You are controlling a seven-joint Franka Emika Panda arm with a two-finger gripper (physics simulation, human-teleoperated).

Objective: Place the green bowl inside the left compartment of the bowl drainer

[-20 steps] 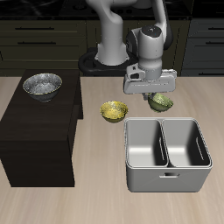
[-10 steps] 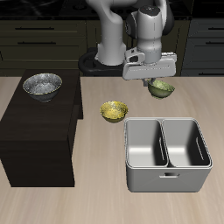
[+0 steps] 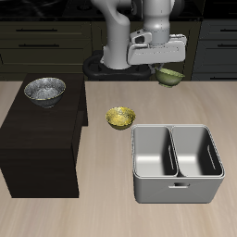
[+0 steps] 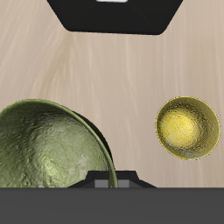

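Note:
My gripper (image 3: 166, 69) is shut on the rim of the green bowl (image 3: 171, 77) and holds it high in the air, above the table behind the bowl drainer (image 3: 177, 188). In the wrist view the green bowl (image 4: 48, 147) hangs close and tilted, its patterned inside showing, with a grey fingertip (image 4: 105, 182) at its rim. The drainer is a grey metal tub near the table's front edge with two wells. Its left compartment (image 3: 153, 152) and the other well hold nothing.
A yellower bowl (image 3: 120, 118) (image 4: 186, 128) sits on the table just behind the drainer's corner. A silver metal bowl (image 3: 44, 90) rests on a dark low cabinet (image 3: 37, 143) at the table's side. The robot's base (image 3: 111, 63) stands at the back.
The gripper has risen steadily with the green bowl, from just above the table to well above it, drifting slightly farther back.

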